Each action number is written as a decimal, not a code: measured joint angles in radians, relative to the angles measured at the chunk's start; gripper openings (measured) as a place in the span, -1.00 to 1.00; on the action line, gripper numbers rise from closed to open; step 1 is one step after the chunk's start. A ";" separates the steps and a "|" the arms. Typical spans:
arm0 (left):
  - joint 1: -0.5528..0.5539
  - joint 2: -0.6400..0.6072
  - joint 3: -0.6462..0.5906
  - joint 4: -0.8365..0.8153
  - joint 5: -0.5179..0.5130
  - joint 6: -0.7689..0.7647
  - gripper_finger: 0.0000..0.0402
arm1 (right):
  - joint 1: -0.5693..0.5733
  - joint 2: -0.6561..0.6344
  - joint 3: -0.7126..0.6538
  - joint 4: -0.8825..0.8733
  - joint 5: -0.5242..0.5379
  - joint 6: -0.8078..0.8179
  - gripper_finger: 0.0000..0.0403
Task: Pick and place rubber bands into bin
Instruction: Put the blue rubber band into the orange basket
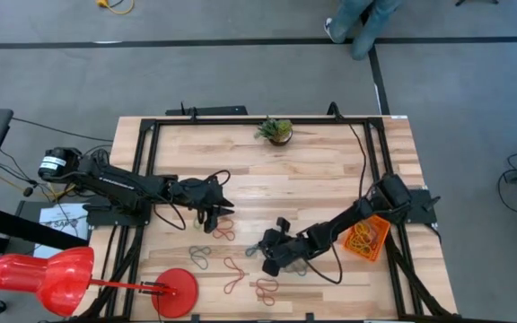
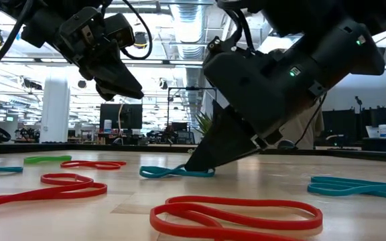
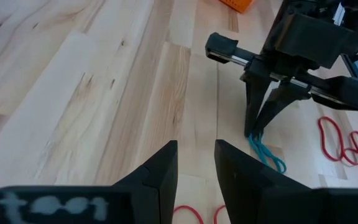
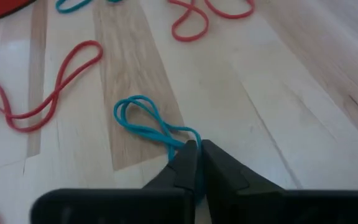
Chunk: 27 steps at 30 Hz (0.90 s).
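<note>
Teal rubber band [image 4: 143, 122] pinched in right hand [image 4: 194, 149]

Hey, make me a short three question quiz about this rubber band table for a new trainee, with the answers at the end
1. True or false: the right hand has its fingers closed on a teal rubber band.
2. Where is the left hand? A) raised above the table B) inside the orange bin C) on the potted plant
3. Fill in: the bin already holds several ______.

Key: 1 true. 2 A. 3 rubber bands.
</note>
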 joint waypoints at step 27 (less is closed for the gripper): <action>0.000 0.000 0.000 0.001 -0.078 0.045 -0.52 | 0.345 -0.791 -0.004 -1.624 -0.221 1.265 -0.99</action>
